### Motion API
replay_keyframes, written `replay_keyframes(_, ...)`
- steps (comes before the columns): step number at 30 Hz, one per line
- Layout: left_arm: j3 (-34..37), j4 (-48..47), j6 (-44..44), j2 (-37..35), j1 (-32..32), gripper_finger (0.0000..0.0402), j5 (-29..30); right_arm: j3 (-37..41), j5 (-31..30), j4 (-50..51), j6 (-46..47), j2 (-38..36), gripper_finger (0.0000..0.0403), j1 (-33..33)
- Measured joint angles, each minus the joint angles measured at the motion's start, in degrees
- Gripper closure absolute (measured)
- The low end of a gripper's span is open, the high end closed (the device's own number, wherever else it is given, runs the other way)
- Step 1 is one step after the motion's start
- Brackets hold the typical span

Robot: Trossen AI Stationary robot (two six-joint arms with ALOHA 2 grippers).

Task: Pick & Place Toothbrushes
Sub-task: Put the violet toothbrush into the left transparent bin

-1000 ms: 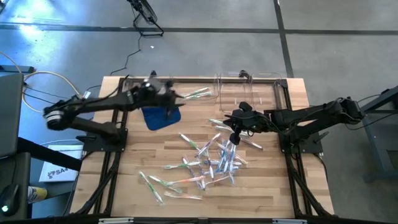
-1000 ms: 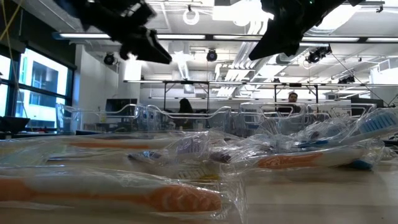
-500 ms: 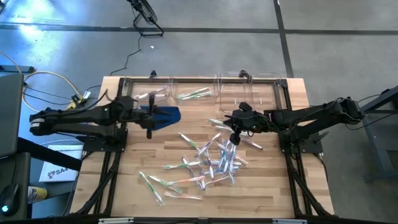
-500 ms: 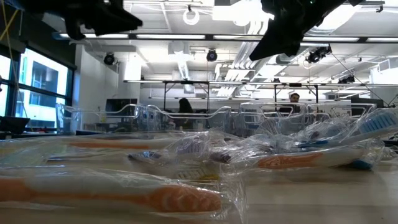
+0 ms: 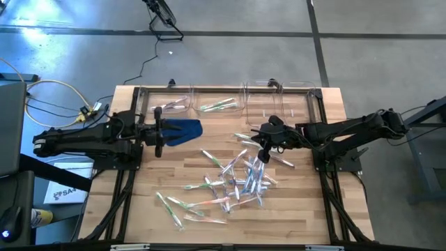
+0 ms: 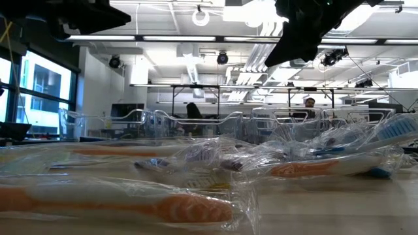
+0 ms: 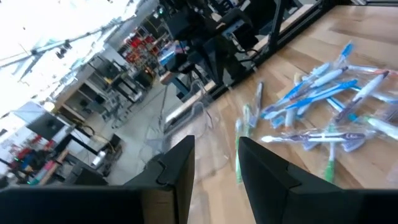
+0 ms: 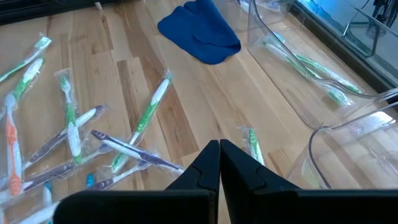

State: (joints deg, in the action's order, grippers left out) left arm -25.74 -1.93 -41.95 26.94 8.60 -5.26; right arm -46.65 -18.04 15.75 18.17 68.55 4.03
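1. Low view puts wrapped toothbrushes (image 6: 196, 209) right up against the lens, an orange-handled one nearest, with more of them in crinkled clear wrap behind it on the bench (image 6: 326, 209).
2. From above, the main scatter of toothbrushes (image 5: 233, 178) lies across the middle and near side of the bench (image 5: 306, 216), green-handled ones toward the near left corner, blue and whitish ones bunched in the centre.
3. Right tool (image 5: 263, 148) hangs over the far right edge of that bunch, its fingers (image 8: 208, 165) pressed together with nothing between them.
4. Left tool (image 5: 159, 141) sits out at the left side of the bench, well apart from the pile, just beside the blue cloth (image 5: 182, 130). Its fingers (image 7: 180, 168) stand part way apart, a narrow gap, and hold nothing.
5. Farther back, clear plastic bins (image 5: 240, 104) line the far edge; a green-handled toothbrush (image 5: 217, 106) lies in one, and a whitish one (image 5: 171, 107) in the bin to its left.
6. Beyond the bench, a person (image 6: 309, 102) shows deep in the room.
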Motion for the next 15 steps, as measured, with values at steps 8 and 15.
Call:
replay_keyframes(8,0.00,-0.17,0.22,0.31,0.00,0.0281,0.00,0.00,-0.02,0.00,-0.29,0.00,0.0398,-0.01)
replay_keyframes(15,0.00,-0.13,0.22,0.26,0.00,0.0281,0.00,0.00,-0.02,0.00,-0.39,0.00,0.0398,0.00)
